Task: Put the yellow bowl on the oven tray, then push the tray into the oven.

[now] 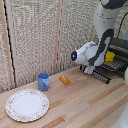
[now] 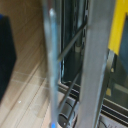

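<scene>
At the exterior view's right, the small yellow dish is resting on the dark ridged baking sheet at the boxy dark oven.
The claw is spread, not pinching the sheet's rim. If the rim is held off-centre, the sheet risks being skewed and jammed, and the dish jolted onto the wooden desk.

Light wood-plank table carried a blue cup, a small orange oblong piece just beside it, a white patterned-rim plate (nearest camera), and the oven at the exterior view's right.
</scene>
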Robot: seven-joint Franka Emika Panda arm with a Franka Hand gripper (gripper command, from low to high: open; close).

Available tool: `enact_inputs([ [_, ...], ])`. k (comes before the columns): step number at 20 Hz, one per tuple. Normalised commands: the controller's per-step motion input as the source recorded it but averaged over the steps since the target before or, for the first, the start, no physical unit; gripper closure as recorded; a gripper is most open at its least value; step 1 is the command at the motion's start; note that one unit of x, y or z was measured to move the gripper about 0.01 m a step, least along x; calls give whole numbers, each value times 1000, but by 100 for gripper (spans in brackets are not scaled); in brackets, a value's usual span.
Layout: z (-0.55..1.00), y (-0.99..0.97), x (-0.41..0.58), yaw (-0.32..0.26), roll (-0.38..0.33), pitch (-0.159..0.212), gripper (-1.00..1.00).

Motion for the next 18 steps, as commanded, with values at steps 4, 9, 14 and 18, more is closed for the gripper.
enact_inputs([
  [4,89,-129,-56,-32,0,29,100],
  [9,445,-326,6,-98,0,98,100],
  [14,730,-451,46,-122,13,162,100],
  [18,774,-458,159,-115,91,126,100],
])
